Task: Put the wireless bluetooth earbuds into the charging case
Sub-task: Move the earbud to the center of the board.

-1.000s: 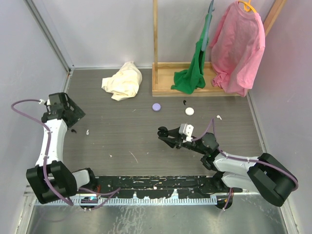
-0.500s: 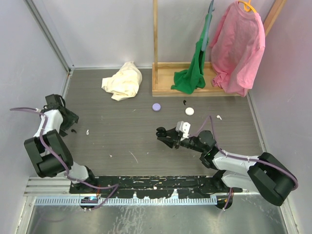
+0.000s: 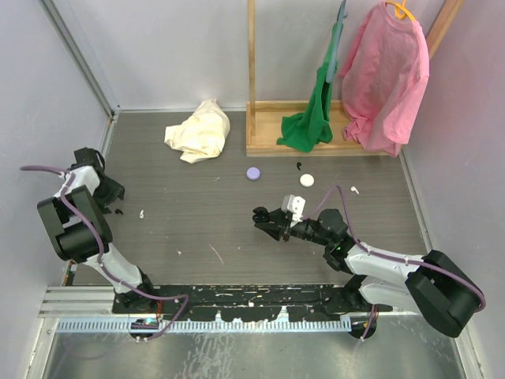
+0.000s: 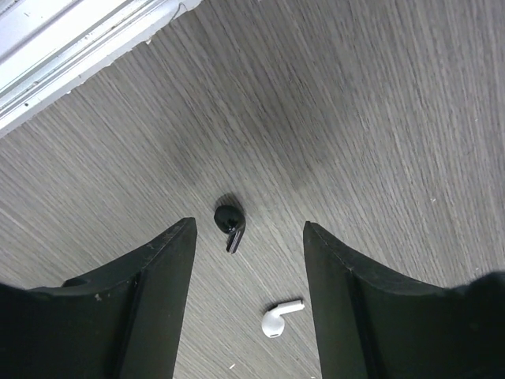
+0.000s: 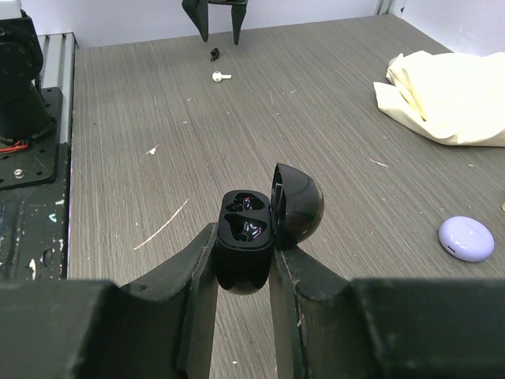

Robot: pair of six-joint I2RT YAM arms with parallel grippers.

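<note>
left gripper: hovering jaws-down, half spread, gripping nothing
black earbud: lying on the table between the jaws, slightly off-centre
white earbud: lying loose, further back toward the palm
right gripper: clamping the charging case, lid standing open, well apart from the left gripper
doing it well: centring first, pinching the round body rather than the stem, avoiding the white one

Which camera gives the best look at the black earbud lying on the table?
The left wrist view: the black earbud lies large and sharp on the table, framed between the left fingers. The right wrist view shows it only as a tiny dark shape far off; the top view shows a speck.
</note>
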